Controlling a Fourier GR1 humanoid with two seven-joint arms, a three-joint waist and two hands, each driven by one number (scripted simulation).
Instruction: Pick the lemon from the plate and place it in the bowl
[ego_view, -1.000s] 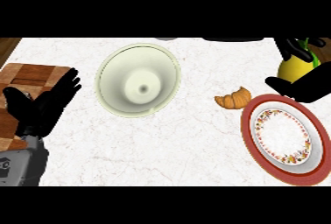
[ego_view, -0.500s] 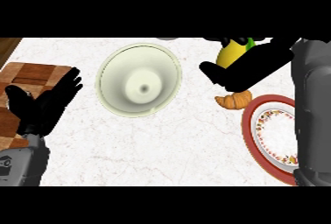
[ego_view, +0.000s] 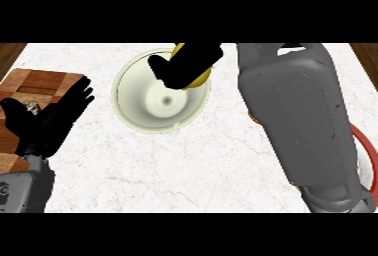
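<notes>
The right robot hand (ego_view: 181, 67), curled round the lemon (ego_view: 201, 77), has swung from the plate (ego_view: 367, 150) to hang over the bowl (ego_view: 140, 117); only the release seems left. The left robot hand (ego_view: 55, 117) rests open at the bench's (ego_view: 184, 170) left.

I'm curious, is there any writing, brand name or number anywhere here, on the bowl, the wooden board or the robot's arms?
No readable text: the bowl, the wooden board, the counter and the right forearm carry no words or numbers.
One small dark mark on the left forearm, at the view's edge: cut off, cannot be read.
</notes>
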